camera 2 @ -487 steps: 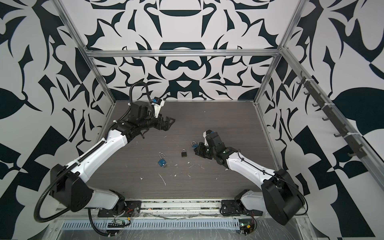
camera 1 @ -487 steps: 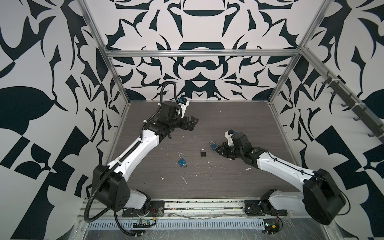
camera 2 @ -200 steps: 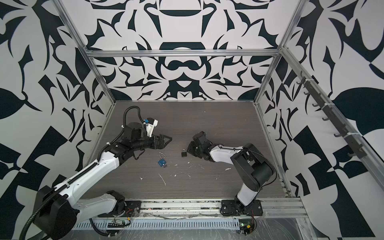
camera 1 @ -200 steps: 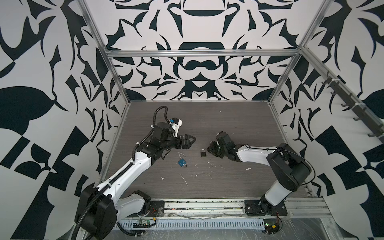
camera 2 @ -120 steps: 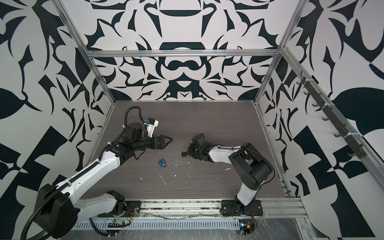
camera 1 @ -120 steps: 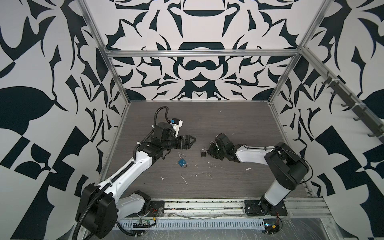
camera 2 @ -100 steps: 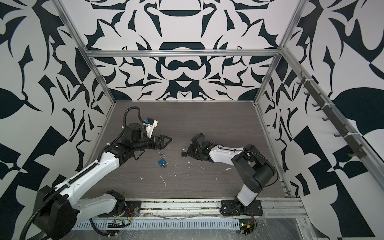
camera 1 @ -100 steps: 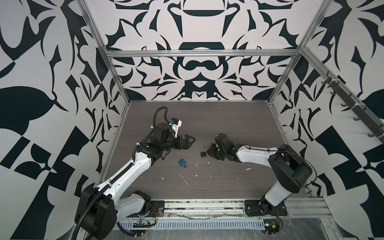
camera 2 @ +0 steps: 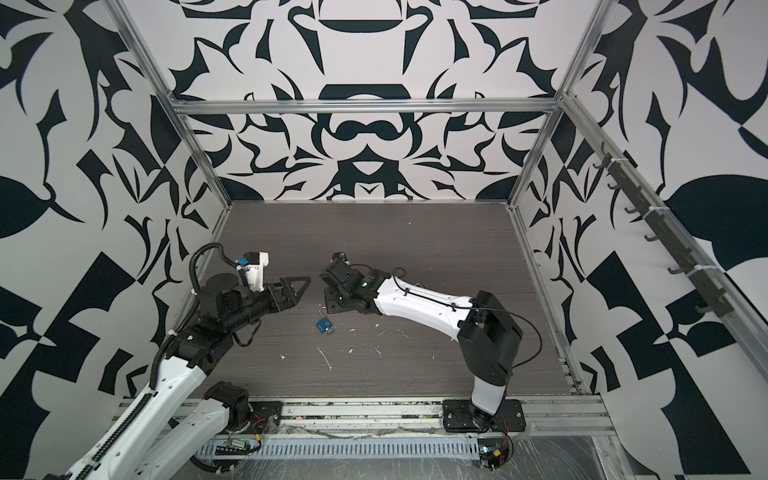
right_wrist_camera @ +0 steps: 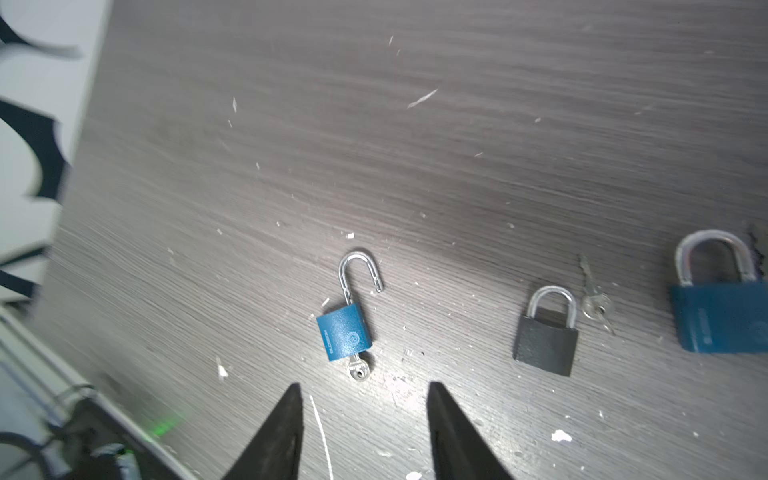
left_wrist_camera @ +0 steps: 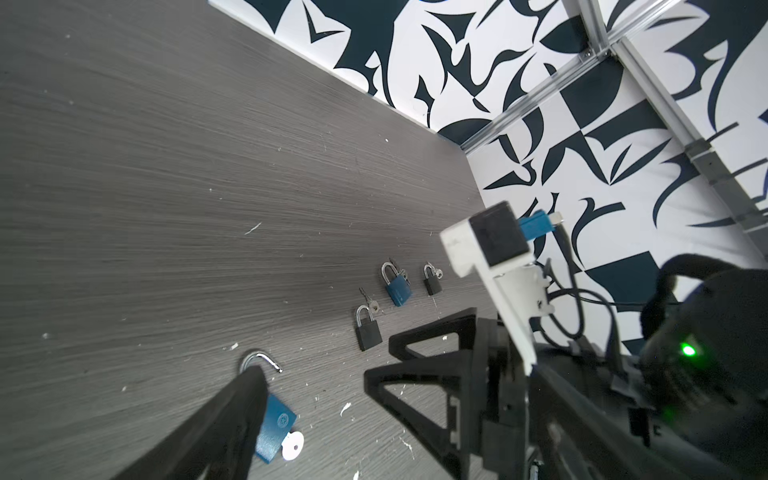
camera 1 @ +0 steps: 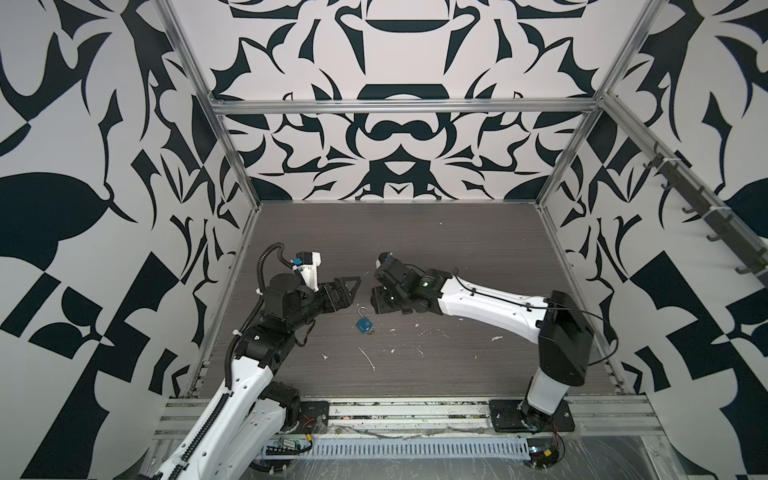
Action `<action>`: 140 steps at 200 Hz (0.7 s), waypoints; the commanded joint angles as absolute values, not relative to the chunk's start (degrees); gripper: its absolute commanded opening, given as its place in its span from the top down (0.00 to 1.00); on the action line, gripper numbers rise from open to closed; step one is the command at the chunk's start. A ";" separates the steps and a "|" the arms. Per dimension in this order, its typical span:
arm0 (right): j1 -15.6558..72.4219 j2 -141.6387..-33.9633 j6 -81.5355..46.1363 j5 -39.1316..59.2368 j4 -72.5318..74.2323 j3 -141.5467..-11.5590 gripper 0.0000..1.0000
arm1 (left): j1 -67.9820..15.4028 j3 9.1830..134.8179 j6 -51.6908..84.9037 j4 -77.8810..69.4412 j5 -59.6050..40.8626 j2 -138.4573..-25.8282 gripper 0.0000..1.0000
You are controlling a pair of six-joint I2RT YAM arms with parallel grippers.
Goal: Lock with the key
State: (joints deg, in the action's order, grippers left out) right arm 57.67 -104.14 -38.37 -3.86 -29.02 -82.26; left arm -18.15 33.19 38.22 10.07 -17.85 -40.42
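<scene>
Both top views look steeply down from high above the front edge, taking in the whole bench (camera 1: 415, 232) — almost identical fields. The wrist views sit low and close; both share the open blue padlock (left_wrist_camera: 276, 428).

No legible text; only an unreadable line of print and a round emblem on the open blue padlock (right_wrist_camera: 344, 331)

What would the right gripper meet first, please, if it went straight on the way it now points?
Most likely the key in the open blue padlock, which lies ahead of the right gripper, in line with the gap between its open jaws. Its height is unclear, so it might touch the table first.
</scene>
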 commanded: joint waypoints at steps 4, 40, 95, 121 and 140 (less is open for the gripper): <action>59.62 -109.67 -31.97 -4.97 -39.11 -89.16 0.47 | -14.97 29.78 43.11 10.47 -22.96 -37.71 0.00; 60.94 -115.69 -28.41 -3.11 -42.70 -95.33 0.46 | -12.59 24.04 50.15 4.44 -26.42 -32.21 0.01; 61.33 -120.56 -25.92 -0.20 -43.80 -100.02 0.38 | -10.32 19.86 54.16 3.76 -26.88 -29.62 0.00; 61.45 -122.30 -25.85 -0.31 -44.55 -101.15 0.38 | -9.08 19.61 54.14 4.38 -27.07 -28.72 0.01; 61.39 -123.66 -25.93 -0.18 -45.06 -102.23 0.38 | -8.63 19.02 54.79 4.49 -27.12 -27.78 0.01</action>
State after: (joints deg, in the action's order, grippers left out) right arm 60.97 -122.83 -26.72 -0.56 -42.37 -99.77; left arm -9.26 19.59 53.21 6.24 -25.82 -29.45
